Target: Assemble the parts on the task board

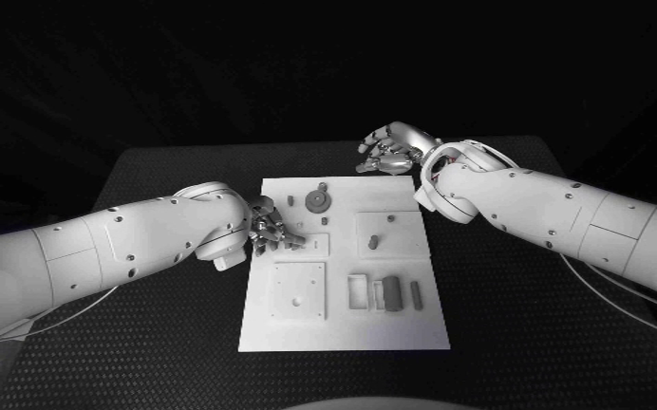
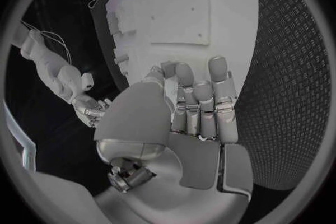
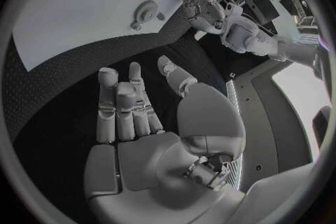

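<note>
Head view gives you the layout: the black table (image 1: 164,334) carries the white task board (image 1: 343,329) in its middle, with both arms reaching in from the sides. Your left hand (image 1: 270,230) sits over the board's left edge, near its far end; in the left wrist view its fingers (image 2: 201,102) are curled loosely over the board and nothing is visibly pinched, though whether a small piece hides under the fingertips cannot be told. Your right hand (image 1: 393,149) hangs over the table just beyond the board's far right corner, fingers apart, palm empty in the right wrist view.

The parts are all on the board: a round disc part (image 1: 318,201) near the far edge, a peg (image 1: 372,239) standing in the middle recess plate, and 3 or so upright bars (image 1: 393,293) in a row toward the near right.

Judging from this, the left hand is about to pick a piece at the board's left edge. Keep the wrist low, close slowly, and confirm a pinch before lifting. Hold the right hand clear until the left one is loaded.
</note>
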`<state>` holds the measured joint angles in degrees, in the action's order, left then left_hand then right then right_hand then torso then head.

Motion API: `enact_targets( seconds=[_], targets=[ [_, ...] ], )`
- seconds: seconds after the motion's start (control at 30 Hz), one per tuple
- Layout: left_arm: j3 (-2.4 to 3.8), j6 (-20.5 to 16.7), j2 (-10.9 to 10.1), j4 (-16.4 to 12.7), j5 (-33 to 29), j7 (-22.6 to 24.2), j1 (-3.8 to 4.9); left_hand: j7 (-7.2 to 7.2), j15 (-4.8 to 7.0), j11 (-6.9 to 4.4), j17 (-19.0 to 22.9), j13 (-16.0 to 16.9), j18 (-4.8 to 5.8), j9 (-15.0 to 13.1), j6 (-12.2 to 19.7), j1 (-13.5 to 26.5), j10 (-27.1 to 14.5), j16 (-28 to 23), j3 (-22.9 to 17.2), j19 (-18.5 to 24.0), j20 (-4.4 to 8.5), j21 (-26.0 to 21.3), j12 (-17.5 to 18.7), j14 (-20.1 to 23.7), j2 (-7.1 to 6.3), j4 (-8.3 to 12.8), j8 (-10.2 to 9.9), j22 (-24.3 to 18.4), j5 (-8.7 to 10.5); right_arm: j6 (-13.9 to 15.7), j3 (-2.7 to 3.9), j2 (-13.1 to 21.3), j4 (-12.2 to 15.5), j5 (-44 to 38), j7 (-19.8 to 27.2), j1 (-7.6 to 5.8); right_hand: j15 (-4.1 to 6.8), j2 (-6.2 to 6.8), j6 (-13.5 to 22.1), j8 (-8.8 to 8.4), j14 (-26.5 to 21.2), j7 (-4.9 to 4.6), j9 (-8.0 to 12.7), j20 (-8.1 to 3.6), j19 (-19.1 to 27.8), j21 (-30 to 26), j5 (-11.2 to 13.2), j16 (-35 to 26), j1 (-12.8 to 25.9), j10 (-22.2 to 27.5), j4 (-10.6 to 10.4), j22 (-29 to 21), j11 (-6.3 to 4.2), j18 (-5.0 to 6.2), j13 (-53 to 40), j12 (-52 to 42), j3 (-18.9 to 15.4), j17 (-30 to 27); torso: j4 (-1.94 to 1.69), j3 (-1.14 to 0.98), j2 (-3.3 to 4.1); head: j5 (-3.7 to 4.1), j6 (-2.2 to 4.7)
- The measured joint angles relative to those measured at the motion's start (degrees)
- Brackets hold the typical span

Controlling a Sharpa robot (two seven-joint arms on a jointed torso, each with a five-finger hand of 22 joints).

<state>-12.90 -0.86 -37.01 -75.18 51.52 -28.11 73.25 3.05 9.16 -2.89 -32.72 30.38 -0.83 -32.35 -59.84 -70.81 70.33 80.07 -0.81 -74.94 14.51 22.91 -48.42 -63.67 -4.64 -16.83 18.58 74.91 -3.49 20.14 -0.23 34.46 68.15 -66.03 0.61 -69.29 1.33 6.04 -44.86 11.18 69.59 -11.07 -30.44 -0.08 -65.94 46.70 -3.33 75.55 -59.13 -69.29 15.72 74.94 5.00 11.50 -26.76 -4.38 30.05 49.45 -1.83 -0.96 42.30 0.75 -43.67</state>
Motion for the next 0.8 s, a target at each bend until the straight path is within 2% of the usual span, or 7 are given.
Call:
enact_targets(
  seconds=[0.27,0.6,0.8],
  targets=[
    [0.06,0.04,-0.3,0.07,-0.63,0.0,0.01,0.13,-0.29,0.22,0.06,0.0,0.0,-0.04,0.13,-1.76,-0.22,0.26,-0.25,0.09,-0.09,0.0,-0.11,0.13,1.76,0.25,-0.84,0.0,0.01,0.0,0.0,0.06,-0.03,0.0,0.0,0.03,0.0,0.0,0.01,0.0,0.0,0.0,0.03,0.0,0.0,0.0,0.0,0.0,0.0,0.0,0.0,0.0,0.0,0.0,0.0,0.0,0.0,0.0,0.0,0.02,0.0,0.0,0.03],
    [0.12,0.2,-0.95,-0.16,-1.87,0.48,0.01,0.3,-0.49,0.53,0.12,0.0,0.0,-0.11,0.33,-3.15,-0.53,0.48,0.35,0.1,-0.11,0.0,-0.34,0.33,2.61,0.05,-1.67,-0.01,0.01,0.0,0.0,0.09,-0.05,0.0,0.01,0.06,0.0,0.0,0.01,0.0,0.0,0.01,0.03,0.01,0.01,0.0,0.0,0.0,0.0,-0.01,0.0,-0.01,-0.01,0.0,0.01,0.0,0.0,0.0,-0.01,0.01,0.0,-0.05,0.1],
    [0.14,0.54,-1.27,-0.15,-3.18,0.88,0.04,0.42,-0.79,0.82,0.12,0.01,-0.09,0.39,1.01,-4.93,-0.83,0.69,0.98,0.41,-0.41,-0.01,-0.6,0.63,3.8,0.19,-2.39,-0.01,0.02,0.0,0.0,0.09,-0.1,0.0,0.01,0.1,0.0,0.0,0.02,0.0,0.0,0.01,0.03,0.02,0.01,0.0,0.0,0.0,0.0,-0.01,0.0,-0.01,-0.01,0.0,0.01,0.0,0.0,0.0,-0.01,0.01,0.0,-0.08,0.12]
  ],
)
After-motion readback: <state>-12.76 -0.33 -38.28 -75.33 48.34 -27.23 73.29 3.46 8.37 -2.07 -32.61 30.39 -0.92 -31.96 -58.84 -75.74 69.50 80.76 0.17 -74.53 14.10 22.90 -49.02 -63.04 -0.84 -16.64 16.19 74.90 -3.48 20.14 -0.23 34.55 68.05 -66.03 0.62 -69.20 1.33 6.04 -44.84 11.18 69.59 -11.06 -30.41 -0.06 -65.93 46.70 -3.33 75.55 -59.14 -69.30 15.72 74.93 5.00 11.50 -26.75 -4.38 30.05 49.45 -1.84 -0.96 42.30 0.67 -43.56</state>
